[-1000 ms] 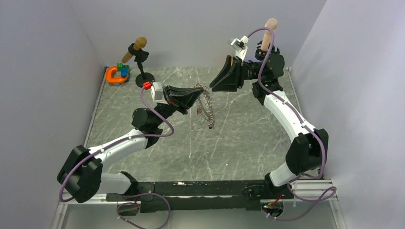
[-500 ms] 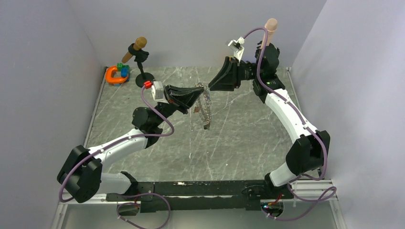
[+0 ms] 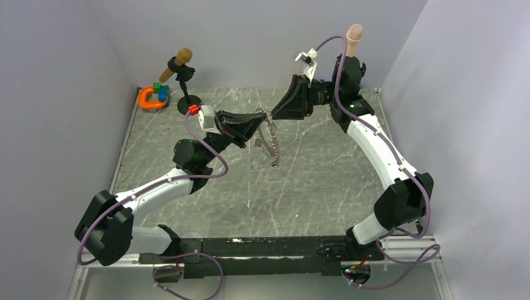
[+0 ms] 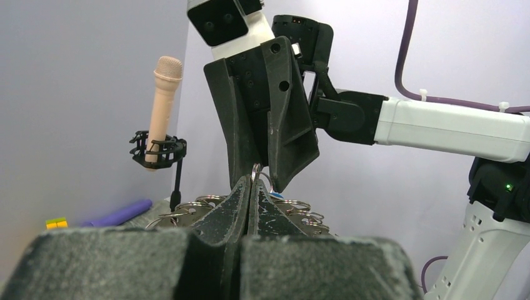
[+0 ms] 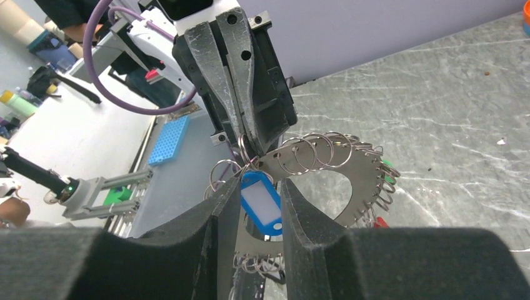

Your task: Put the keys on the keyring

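- Keyring point(image 3: 271, 142) hangs in the air above the worktop point(image 3: 312, 175), tilted on edge. Its rim is fringed with small wire loops.
- Left hand point(image 3: 260, 117) holds the keyring at its upper rim. Its fingers are pressed tight together on one loop point(image 5: 245, 149), with no gap between them.
- Right hand point(image 3: 279, 111) meets the keyring from the opposite side. Its tips are just beside the pinched loop, nose to nose with the left hand.
- Blue key point(image 5: 261, 209), with a white label, sits between the right fingers point(image 5: 226, 219), just below the pinched loop and in front of the keyring's flat plate.
- That gap is narrow and the blue key fills it from side to side. I cannot tell whether the pads press the key or only flank it.
- I also cannot tell whether the blue key hangs from a loop.
- Green key point(image 5: 389, 164) and red key point(image 5: 380, 222) peep out at the keyring's rim farthest from both hands, mostly hidden.
- Orange toy point(image 3: 150, 99) lies well apart from the keyring, to its left and behind it.
- Brown microphone point(image 3: 179, 60) stands between the orange toy and the keyring.
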Controlling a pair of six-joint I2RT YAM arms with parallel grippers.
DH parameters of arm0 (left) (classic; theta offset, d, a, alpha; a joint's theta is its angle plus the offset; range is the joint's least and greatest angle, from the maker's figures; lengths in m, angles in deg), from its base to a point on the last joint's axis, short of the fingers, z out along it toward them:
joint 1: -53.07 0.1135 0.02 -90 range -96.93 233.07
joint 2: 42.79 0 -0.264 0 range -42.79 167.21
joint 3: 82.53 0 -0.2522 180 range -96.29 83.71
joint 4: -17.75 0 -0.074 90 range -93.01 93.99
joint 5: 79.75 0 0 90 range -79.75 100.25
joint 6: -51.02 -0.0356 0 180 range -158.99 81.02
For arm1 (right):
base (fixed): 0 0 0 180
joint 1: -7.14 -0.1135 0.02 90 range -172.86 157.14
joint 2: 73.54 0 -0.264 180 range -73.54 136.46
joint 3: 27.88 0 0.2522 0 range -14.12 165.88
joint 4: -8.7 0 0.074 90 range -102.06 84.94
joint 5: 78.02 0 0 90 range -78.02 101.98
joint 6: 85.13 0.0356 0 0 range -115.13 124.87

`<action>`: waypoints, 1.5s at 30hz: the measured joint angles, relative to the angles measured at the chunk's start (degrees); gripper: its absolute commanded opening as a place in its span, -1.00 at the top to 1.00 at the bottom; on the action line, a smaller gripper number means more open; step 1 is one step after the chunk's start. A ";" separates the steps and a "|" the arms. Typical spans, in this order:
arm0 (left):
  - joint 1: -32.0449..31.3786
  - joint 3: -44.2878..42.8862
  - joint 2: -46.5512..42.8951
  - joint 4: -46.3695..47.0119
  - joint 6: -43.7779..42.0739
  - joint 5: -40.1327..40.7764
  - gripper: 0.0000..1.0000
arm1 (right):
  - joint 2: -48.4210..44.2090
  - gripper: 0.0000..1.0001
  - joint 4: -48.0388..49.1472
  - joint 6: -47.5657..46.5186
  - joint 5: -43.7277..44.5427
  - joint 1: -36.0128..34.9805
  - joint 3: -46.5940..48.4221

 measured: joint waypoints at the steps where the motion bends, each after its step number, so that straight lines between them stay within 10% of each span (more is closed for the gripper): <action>1: 0.00 0.00 0.00 -0.02 -0.04 0.04 1.00 | 0.00 0.31 -0.96 -0.83 0.02 -0.04 0.37; 30: 0.00 0.00 -0.11 -4.02 -2.49 0.11 1.00 | -0.02 0.45 -10.03 -7.72 1.20 -0.15 1.62; 45: 0.00 0.00 -0.48 -4.44 -2.71 0.13 1.00 | -0.02 0.96 -15.08 -12.63 1.88 -0.20 2.10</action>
